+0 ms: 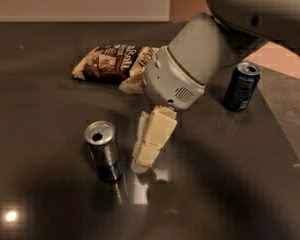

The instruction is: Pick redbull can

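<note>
One hand (142, 164) beside one redbull can (104, 152)

Redbull can (103, 151): slim, silver w/ dark lower band, upright, front-left; tool (142, 165) just beside it.

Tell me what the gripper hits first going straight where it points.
The gripper points down and slightly left: probably the redbull can first. Depth is unclear, so it might be the table top.
</note>
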